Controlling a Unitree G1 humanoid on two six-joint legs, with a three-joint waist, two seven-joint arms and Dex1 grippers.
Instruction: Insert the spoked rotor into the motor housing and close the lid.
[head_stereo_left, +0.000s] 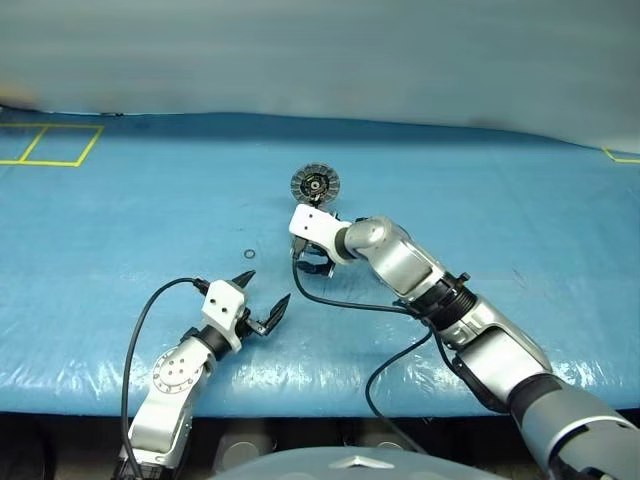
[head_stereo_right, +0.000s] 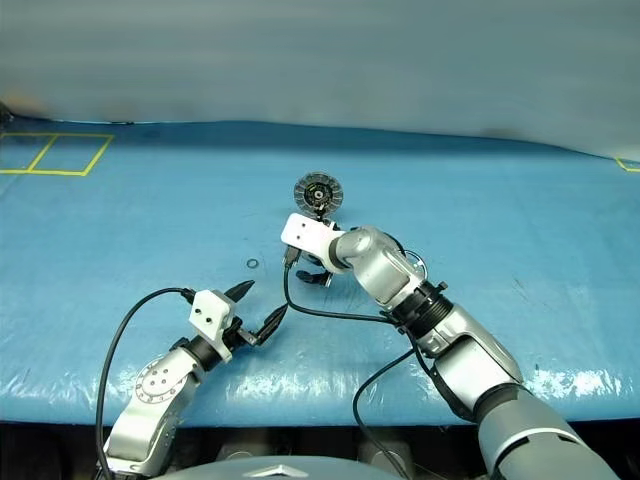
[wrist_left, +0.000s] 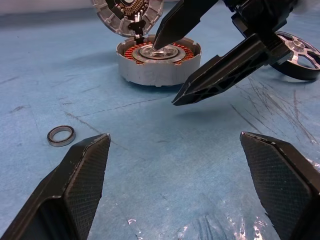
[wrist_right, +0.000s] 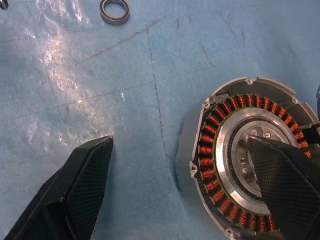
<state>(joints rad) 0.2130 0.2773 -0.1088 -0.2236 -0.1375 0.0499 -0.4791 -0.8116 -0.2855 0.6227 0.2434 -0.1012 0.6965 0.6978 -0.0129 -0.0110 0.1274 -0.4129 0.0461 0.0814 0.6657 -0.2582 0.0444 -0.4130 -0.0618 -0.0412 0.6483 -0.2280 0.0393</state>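
Right gripper (wrist_left: 200, 60) spread wide, empty, over motor housing (wrist_right: 245, 160); housing flat, cavity facing up; lid (head_stereo_left: 315, 184) upright at far edge.

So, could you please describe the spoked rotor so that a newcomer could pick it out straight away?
On the blue table cover, find the open motor housing with its copper windings and raised lid. The spoked rotor lies flat just beside it, behind the right hand. Unlike the small plain ring, it is a pale wheel with spokes and a dark rim.
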